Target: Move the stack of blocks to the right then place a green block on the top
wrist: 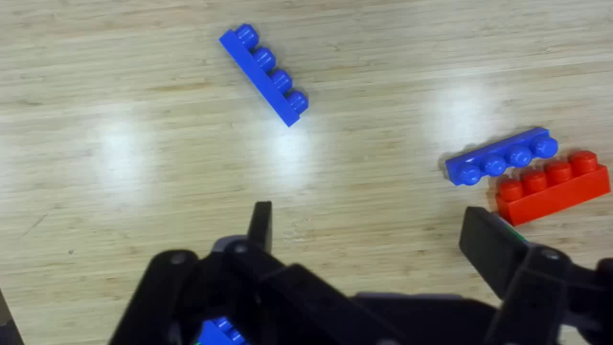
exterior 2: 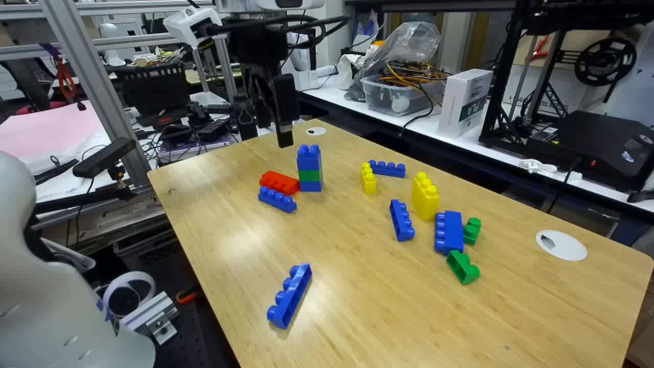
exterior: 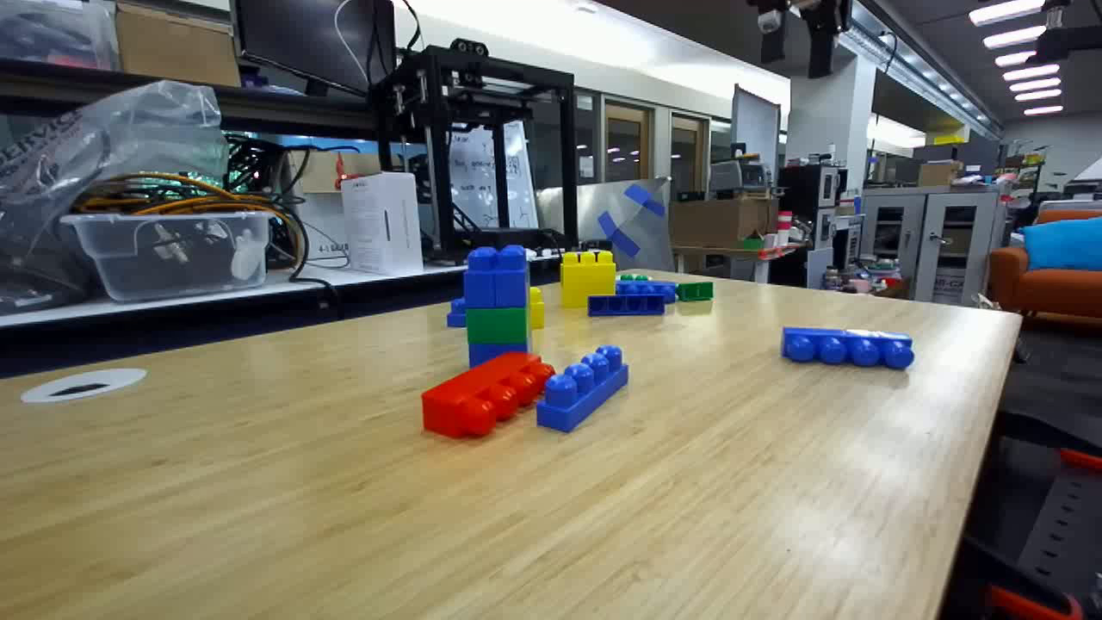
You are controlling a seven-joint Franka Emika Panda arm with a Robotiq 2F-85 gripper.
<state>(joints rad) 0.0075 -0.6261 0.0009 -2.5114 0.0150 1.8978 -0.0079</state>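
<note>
Stack of blocks (exterior: 498,297), blue/green/blue top to btm., stands upright on wood-grain bench (exterior: 732,482), its base partly hid by red brick (exterior: 469,396) lying on its side. Just R. of the red: a blue brick (exterior: 594,399), studs up. Well apart at R., another blue brick (exterior: 848,340) on its side, studs fwd. Farther back: yellow brick (exterior: 588,284), upright, nr. blue pieces (exterior: 626,305) & a green block (exterior: 696,292), the latter at R. end of the cluster. 2nd yellow piece (exterior: 536,308) peeks out behind the stack. Pincer (exterior: 797,65) hangs at top, jaws apart. Bkgd.: black metal frame (exterior: 439,146), clear plastic bin (exterior: 125,258) w/ orange cables (exterior: 176,200), dark monitor (exterior: 301,43), orange sofa (exterior: 1046,291) w/ bright blue cushion (exterior: 1063,252).
</note>
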